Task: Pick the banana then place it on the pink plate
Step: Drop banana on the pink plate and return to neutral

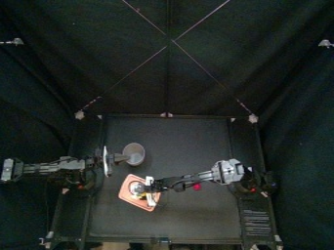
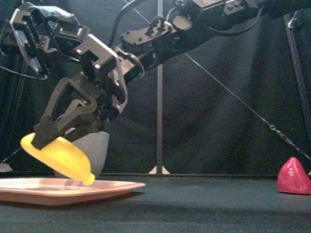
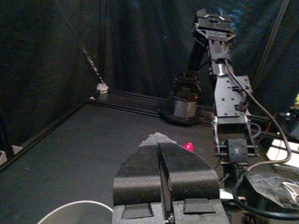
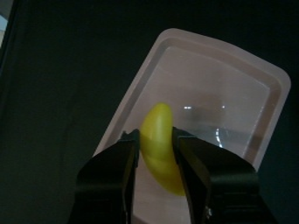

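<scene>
The banana [image 2: 60,156] hangs tilted, low end down, over the pink tray [image 2: 112,187], well inside the tray's rim. The right gripper [image 4: 159,150] holds it, its two fingers parted only by the fruit's thickness and pressing it from either side near the middle. The front view is too low to show whether the lower tip touches the tray or sits just above it.

The tray lies flat near the table's [image 1: 196,142] front edge, left of the middle, with nothing else on it. Just behind it, further from the front edge, stands the grey speckled cup [image 1: 133,151], upright. In the front view it is partly hidden by the banana and the fingers. A small red cone-shaped toy [image 2: 292,176] sits on the table well apart from the tray, toward the right edge. Neither thing lies between the banana and the tray. The right arm crosses from the right edge, past the middle, to reach the tray.

The left gripper [image 3: 163,171] rests near the table's left edge, beside the cup. Its fingers are pressed together and hold nothing.

The banana is plain bright yellow, smooth and gently curved, with blunt rounded ends. About half its length shows below the fingers, and a short stub shows above them.
</scene>
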`<state>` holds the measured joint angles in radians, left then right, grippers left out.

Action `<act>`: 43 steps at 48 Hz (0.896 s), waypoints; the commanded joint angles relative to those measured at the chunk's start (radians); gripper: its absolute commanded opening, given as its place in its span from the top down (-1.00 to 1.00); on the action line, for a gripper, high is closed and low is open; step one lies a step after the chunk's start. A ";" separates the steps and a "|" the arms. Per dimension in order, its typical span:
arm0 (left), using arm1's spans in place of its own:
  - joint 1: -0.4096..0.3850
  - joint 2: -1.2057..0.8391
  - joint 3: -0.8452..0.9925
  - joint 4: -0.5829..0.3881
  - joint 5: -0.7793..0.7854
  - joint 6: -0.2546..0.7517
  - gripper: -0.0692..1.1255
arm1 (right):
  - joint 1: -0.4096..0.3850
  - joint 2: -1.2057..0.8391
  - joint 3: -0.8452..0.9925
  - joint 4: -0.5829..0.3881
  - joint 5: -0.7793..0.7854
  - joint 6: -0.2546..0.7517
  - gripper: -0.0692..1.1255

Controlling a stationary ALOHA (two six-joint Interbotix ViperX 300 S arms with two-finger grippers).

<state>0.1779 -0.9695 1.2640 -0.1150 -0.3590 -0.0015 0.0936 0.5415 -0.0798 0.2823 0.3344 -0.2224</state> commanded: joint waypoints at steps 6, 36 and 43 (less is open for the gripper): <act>-0.002 0.002 0.002 0.000 -0.005 -0.005 0.89 | -0.006 -0.020 -0.049 -0.025 0.038 0.000 -0.49; -0.052 0.002 0.005 0.002 -0.005 -0.003 0.89 | -0.008 -0.295 0.331 -0.003 -0.532 -0.003 -0.60; -0.066 0.002 0.003 0.002 -0.005 -0.002 0.89 | -0.008 -0.423 0.520 0.046 -0.718 -0.006 -0.60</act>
<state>0.1197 -0.9710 1.2839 -0.1150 -0.3590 -0.0046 0.0905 0.2240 0.3728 0.3099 -0.2961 -0.2255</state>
